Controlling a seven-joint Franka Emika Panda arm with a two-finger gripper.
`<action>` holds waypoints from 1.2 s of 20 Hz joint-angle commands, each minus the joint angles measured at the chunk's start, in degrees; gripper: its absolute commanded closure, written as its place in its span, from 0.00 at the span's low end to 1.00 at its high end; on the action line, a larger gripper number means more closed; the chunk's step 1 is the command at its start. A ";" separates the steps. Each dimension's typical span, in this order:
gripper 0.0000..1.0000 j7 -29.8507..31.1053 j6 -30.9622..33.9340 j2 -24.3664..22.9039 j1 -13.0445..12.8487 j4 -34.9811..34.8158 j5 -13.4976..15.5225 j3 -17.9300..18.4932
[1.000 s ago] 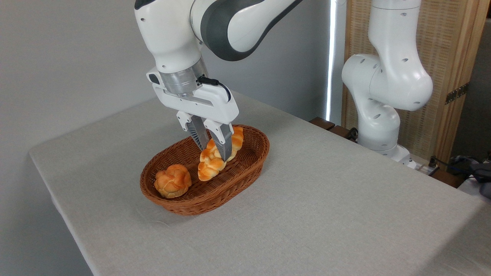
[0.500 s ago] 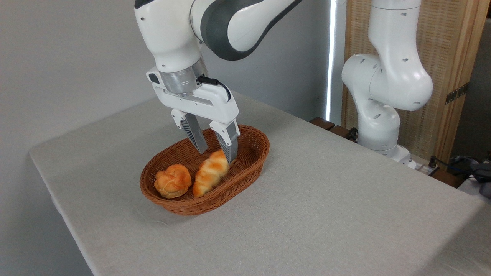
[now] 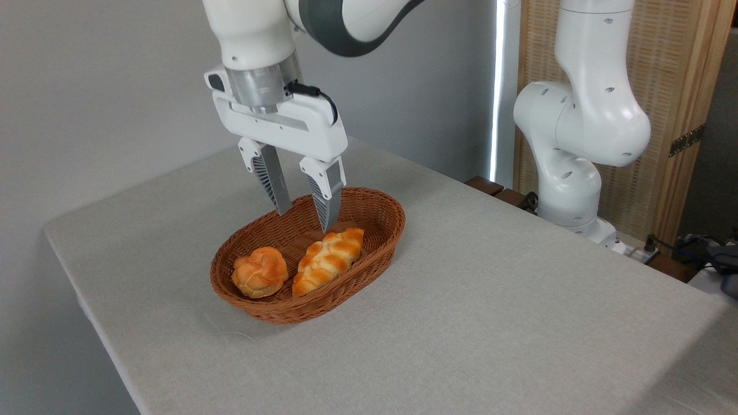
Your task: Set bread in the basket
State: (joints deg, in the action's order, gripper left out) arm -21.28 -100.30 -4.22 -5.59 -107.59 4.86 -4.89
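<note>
The bread [image 3: 327,260], a golden-orange braided loaf, lies inside the oval brown wicker basket [image 3: 380,210], along its right half. My gripper [image 3: 304,221] hangs open just above the basket's far part, clear of the loaf, with nothing between its fingers [image 3: 275,187]. The tip of the right finger stands a little above the loaf's far end.
A small round knotted bun [image 3: 260,272] sits in the basket's left end, beside the loaf. The grey cloth-covered table [image 3: 490,311] drops off at the left and front edges. The arm's white base column [image 3: 576,132] stands at the far right, beside a wooden screen.
The gripper opened and let go of the bread, which dropped and settled flat in the basket. The gripper then rose and shifted slightly left.
</note>
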 commanded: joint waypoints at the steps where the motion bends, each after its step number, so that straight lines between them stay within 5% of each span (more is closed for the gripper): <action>1: 0.00 -3.32 1.25 -0.26 -0.03 2.21 -0.11 1.99; 5: 0.00 -10.88 2.73 -0.35 0.14 3.96 -0.46 3.83; 7: 0.00 -14.99 6.42 -0.53 0.06 6.41 -4.22 5.06; 10: 0.00 -21.85 9.32 -0.44 0.06 9.32 -4.77 7.69; 13: 0.00 -23.80 11.09 0.26 0.06 12.39 -4.16 10.42; 19: 0.00 -23.02 10.40 3.69 -0.03 15.74 -3.80 9.91; 24: 0.00 -22.76 8.29 3.87 0.06 15.74 -0.64 10.34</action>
State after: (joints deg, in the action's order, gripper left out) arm -44.43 -91.11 -0.79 -5.31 -93.28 2.17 4.84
